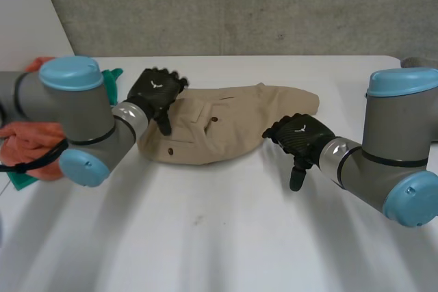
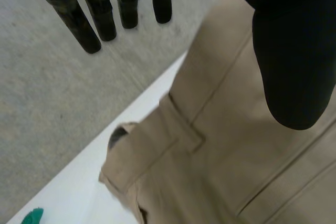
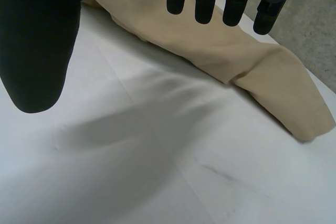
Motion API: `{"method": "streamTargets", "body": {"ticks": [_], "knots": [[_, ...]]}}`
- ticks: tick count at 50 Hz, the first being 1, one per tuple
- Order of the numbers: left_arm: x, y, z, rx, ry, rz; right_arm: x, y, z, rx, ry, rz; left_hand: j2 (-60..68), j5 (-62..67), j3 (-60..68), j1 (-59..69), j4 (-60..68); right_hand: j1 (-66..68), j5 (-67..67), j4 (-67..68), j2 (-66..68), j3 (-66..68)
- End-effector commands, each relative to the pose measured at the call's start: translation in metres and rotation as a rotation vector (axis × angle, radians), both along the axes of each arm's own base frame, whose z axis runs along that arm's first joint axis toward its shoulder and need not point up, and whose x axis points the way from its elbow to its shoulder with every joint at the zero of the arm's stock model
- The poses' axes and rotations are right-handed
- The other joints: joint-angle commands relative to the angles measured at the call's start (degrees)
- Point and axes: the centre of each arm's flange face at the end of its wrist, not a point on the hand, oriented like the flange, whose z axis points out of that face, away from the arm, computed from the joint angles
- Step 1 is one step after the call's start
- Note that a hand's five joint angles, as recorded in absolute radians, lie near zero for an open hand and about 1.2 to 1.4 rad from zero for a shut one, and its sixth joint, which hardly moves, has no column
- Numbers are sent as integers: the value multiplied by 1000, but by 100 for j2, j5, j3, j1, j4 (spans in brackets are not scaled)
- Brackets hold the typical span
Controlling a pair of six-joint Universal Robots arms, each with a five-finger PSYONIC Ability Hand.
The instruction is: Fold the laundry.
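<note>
Bunched on the white table (image 1: 226, 230), the beige cloth trousers (image 1: 226, 124) look soft, light and floppy; the stiffer waistband seems the best hold. The left hand (image 1: 156, 92) and right hand (image 1: 301, 138) are spread and empty.

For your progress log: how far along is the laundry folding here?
Done: the tan garment lies roughly bundled on the table, not neatly folded. In hand: nothing gripped; the left hand hovers open over its waistband end, the right hand open at its near edge. Left: finish it, then the orange cloth.
</note>
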Motion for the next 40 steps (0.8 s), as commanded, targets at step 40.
{"method": "streamTargets", "body": {"ticks": [40], "knots": [[-116, 117, 92, -250, 444, -364, -94, -82, 62, -176, -47, -457, -600, -605, -546, -588, -517, -252, -253, -166, -158, -154]]}}
